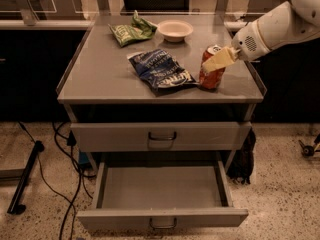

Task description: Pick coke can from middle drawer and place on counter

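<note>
No readable text from here. White print on the dark blue snack bag (162, 70), the green snack bag (131, 32) and the coke can (210, 80) is illegible. The gripper (214, 63) is at the coke can, on the right side of the surface (100, 79).
</note>
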Controlling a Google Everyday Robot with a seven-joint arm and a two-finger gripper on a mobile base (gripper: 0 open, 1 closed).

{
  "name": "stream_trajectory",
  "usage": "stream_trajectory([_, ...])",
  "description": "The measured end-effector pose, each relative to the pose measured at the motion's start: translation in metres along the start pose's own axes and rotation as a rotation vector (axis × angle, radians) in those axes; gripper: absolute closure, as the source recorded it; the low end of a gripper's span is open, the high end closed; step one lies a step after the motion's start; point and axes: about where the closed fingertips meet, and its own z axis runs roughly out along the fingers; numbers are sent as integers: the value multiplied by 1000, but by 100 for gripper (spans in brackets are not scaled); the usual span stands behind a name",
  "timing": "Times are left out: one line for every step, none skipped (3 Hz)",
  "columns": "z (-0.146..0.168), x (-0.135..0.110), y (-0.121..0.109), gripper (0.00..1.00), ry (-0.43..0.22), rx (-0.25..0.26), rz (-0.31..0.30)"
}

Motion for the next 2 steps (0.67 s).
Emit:
stream_trajectory([5,3,-2,100,0,-7,14])
stream_trajectory([8,7,-4,98,3,-12,28])
